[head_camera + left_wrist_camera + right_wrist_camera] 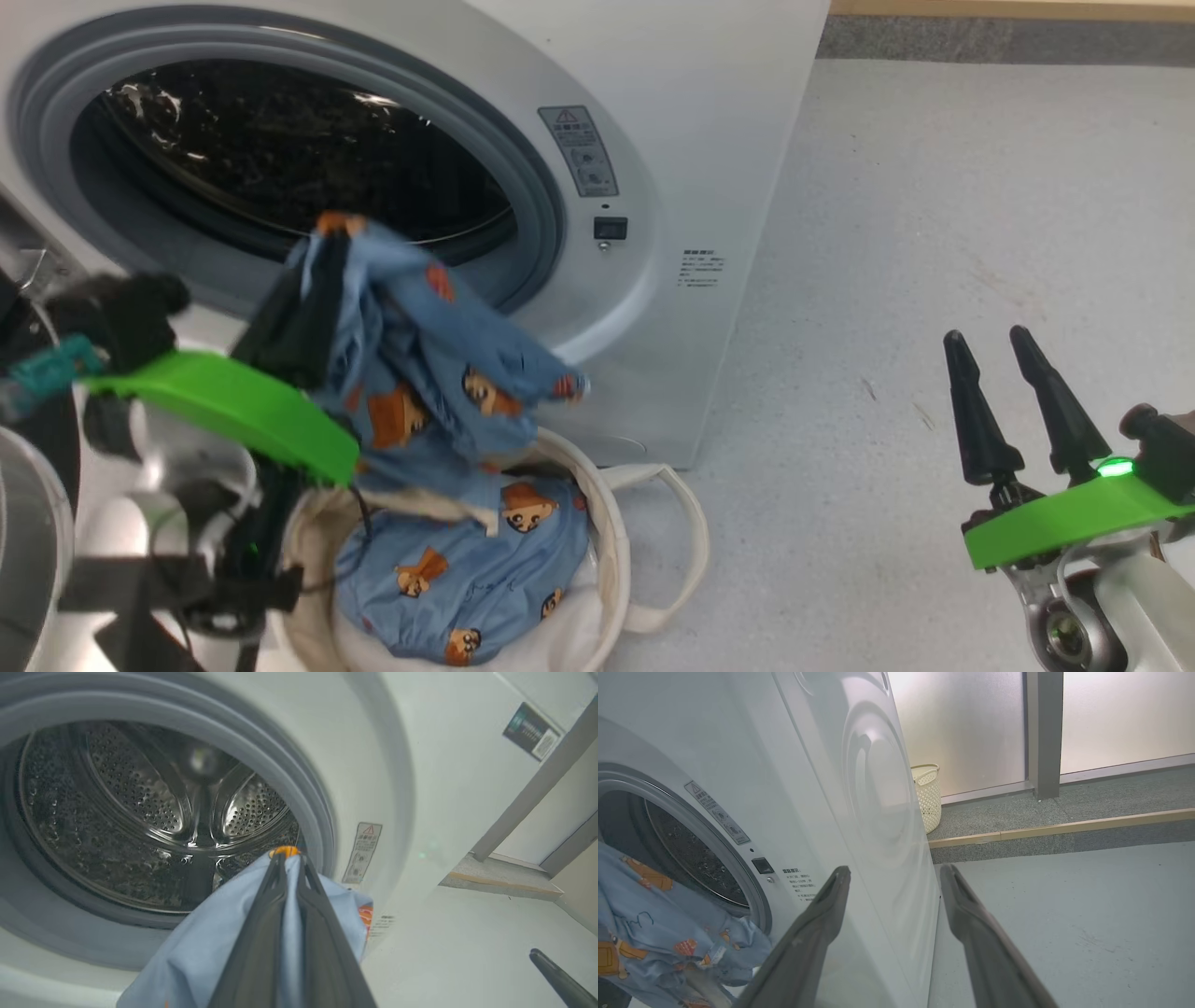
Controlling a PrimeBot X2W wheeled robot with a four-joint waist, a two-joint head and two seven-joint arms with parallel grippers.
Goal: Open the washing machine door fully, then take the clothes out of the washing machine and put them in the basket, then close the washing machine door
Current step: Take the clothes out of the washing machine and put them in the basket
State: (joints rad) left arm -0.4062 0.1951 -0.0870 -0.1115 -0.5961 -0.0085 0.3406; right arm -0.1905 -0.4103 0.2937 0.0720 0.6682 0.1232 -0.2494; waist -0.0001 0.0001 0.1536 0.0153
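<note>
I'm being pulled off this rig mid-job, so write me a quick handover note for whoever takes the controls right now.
Left gripper: shut on the clothes, held up before the washing machine's open drum mouth, above the basket.
Right gripper: open, idle over the floor.
Done: machine opened; the garment is out of the drum, and printed blue fabric already lies in the basket.
Left: lower and release the garment into the basket, check the drum for anything more, then close the machine.
</note>
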